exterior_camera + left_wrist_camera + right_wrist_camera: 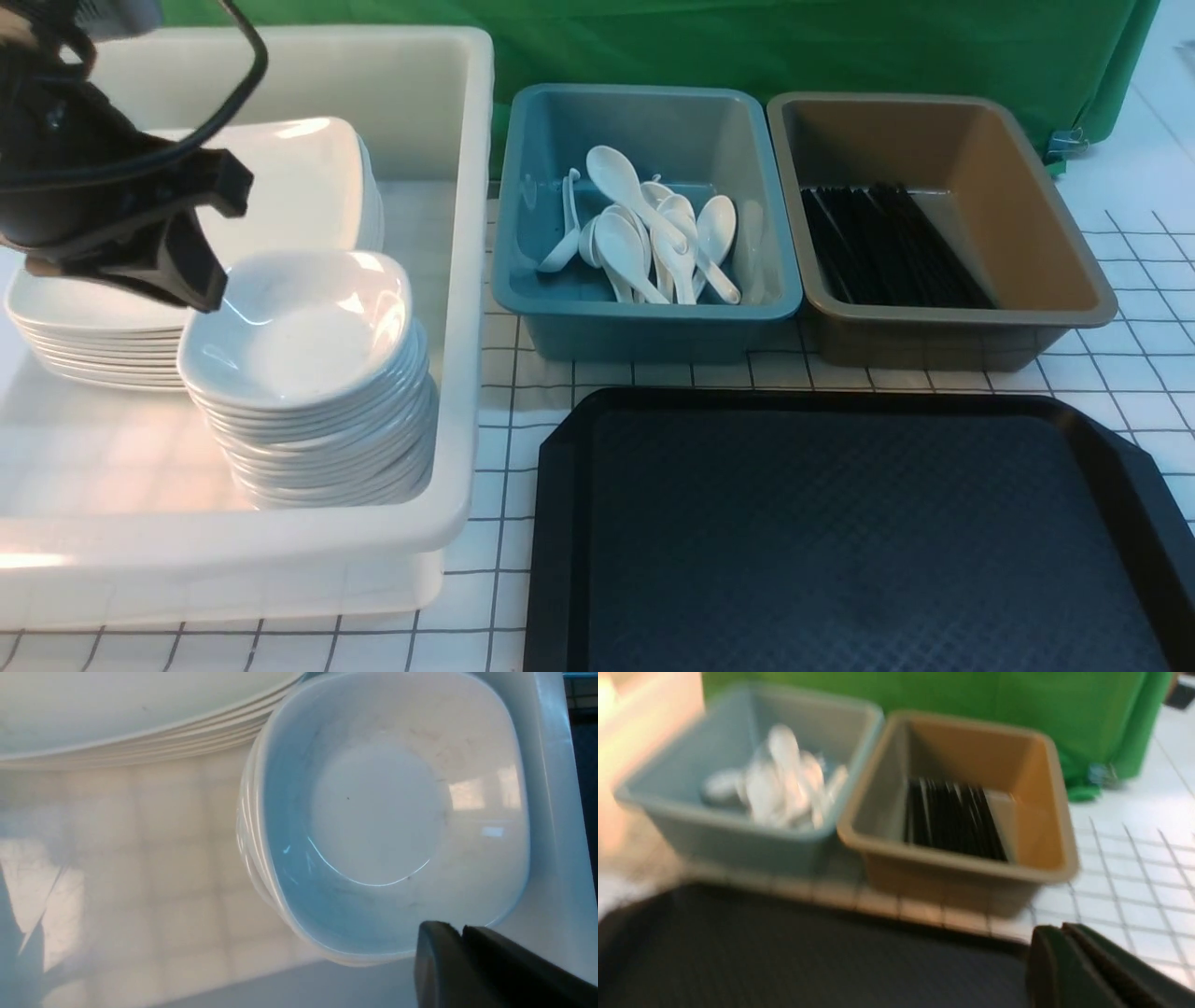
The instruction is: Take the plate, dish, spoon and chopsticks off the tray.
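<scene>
Above the white tub's [457, 280] dish stack [308, 373], left gripper [201, 280] hangs closed, empty (sorted by type); right gripper [1064, 952] closed, empty; tray [840, 523] bare.

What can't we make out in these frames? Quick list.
- Front view: the plate stack is partly hidden by the left gripper.
- Front view: the tray is cut off by the bottom and right edges.
- Right wrist view: blurred; spoons and chopsticks cannot be counted.
- Right gripper: absent from the front view, cropped at its wrist view's corner.
</scene>
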{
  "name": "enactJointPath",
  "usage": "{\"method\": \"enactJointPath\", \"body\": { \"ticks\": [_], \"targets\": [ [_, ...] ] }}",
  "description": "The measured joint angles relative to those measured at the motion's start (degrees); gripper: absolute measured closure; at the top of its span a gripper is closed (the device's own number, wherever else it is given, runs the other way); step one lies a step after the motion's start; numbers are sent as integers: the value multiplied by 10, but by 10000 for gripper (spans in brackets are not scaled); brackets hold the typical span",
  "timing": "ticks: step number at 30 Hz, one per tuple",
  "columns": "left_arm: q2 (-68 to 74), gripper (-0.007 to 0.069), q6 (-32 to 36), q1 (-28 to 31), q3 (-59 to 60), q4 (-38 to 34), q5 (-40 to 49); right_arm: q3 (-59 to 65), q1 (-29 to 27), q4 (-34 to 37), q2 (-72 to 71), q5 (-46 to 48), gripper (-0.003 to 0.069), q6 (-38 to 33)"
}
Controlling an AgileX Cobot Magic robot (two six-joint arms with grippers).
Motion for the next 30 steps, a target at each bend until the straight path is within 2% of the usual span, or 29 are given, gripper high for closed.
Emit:
{"method": "enactJointPath", "body": {
  "ticks": [4, 8, 24, 30],
  "targets": [
    [0, 626, 9, 0, 0, -1, -22, 50, 0, 17, 0, -135, 659, 0],
    [0, 627, 16, 0, 0, -1, -34, 69, 0, 20, 0, -178, 653, 1],
    [0, 625, 20, 0, 0, 0, -37, 85, 0, 21, -4, -183, 599, 1],
    [0, 625, 20, 0, 0, 0, -38, 123, 0, 21, -85, -117, 580, 0]
  ]
}}
